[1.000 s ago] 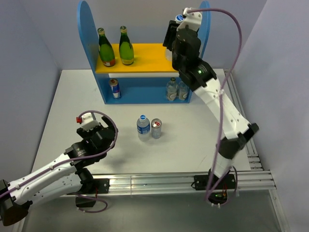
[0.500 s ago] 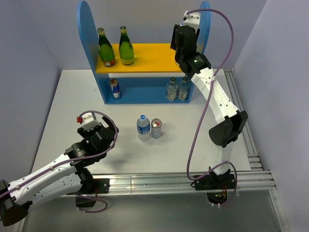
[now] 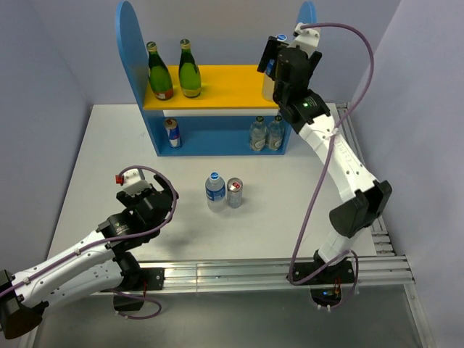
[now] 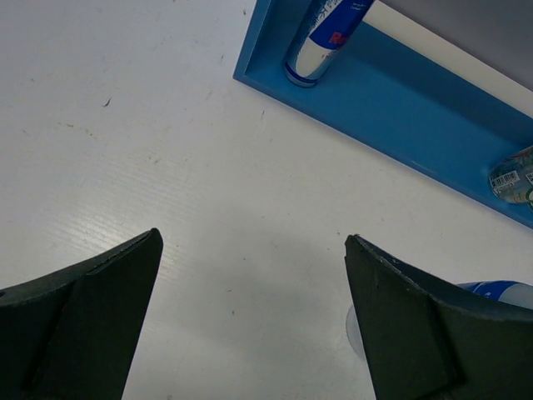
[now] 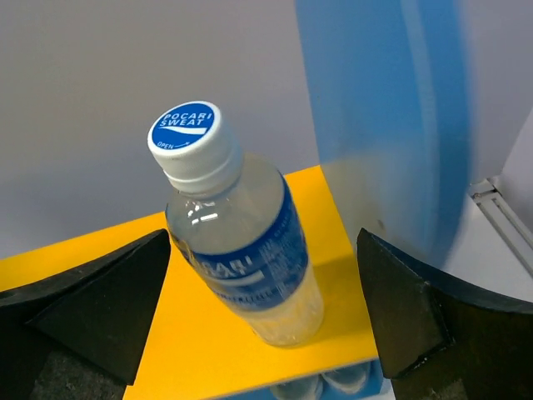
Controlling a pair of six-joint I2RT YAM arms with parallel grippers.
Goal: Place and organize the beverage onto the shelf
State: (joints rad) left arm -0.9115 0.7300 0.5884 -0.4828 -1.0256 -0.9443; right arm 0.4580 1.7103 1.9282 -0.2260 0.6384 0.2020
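Since the blue-capped bottle (image 5: 237,250) stands free on the upper board (image 3: 225,83), step: release at the shelf (image 3: 130,51), 3 o'clock end.
Right hand (image 5: 263,235): fingers apart either side of it, no contact; arm reaching high, gripper about level.
Next: back out clear of cap, then fetch water bottle (image 3: 214,190) and can (image 3: 235,193) at counter (image 3: 290,196) centre.
Left hand (image 4: 251,240): spread, empty, low at 8 o'clock.

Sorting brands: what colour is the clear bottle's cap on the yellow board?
The cap is blue-topped with white lettering; best in the right wrist view.
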